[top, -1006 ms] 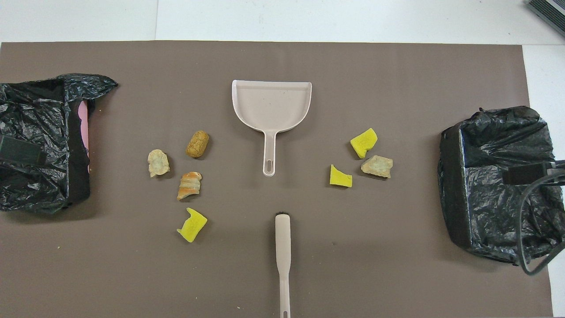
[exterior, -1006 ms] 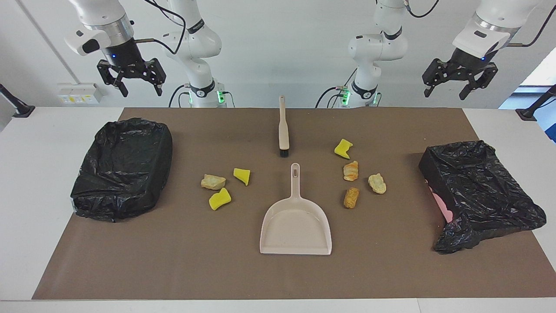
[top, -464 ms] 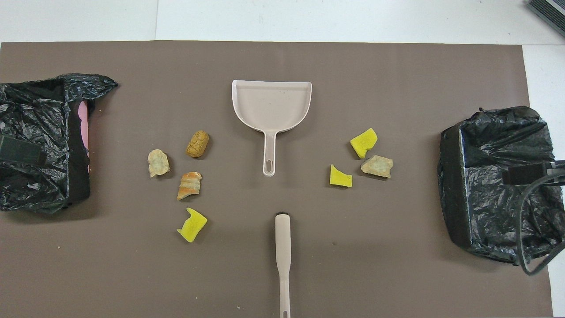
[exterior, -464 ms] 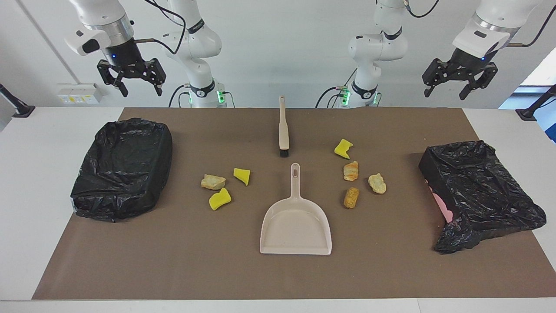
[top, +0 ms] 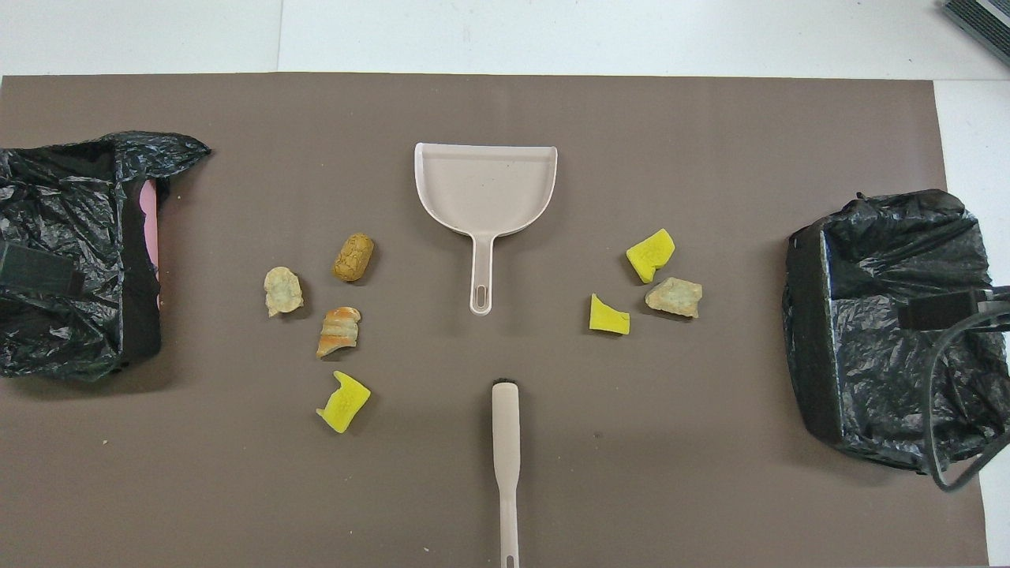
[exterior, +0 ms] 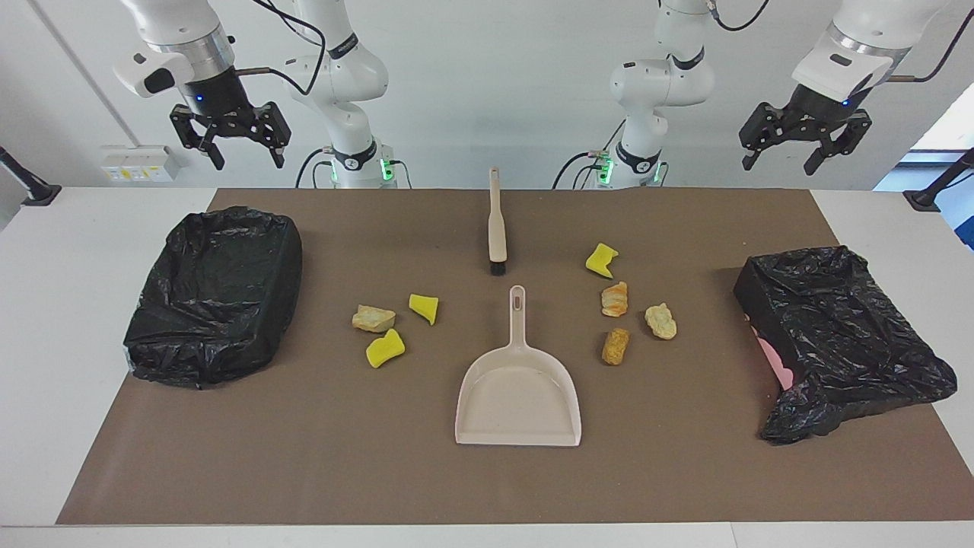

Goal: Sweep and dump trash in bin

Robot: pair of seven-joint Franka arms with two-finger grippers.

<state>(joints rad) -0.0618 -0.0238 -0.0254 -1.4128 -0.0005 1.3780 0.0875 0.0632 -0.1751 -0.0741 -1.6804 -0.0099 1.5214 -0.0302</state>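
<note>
The trash lies on the brown mat in two clusters. Three chunks, including a yellow sponge piece, lie toward the right arm's end. Several more, including a tan bread-like lump, lie toward the left arm's end. Between the clusters rests a beige dustpan, its handle pointing at the robots. A beige brush lies nearer to the robots, in line with that handle. My right gripper and my left gripper hang open and empty, high above the two black-bagged bins.
A bin lined with a black bag stands at the right arm's end. Another black-bagged bin, with pink showing at its side, stands at the left arm's end. Bare white table borders the mat.
Both grippers have stayed where they were. Nothing on the table has moved.
</note>
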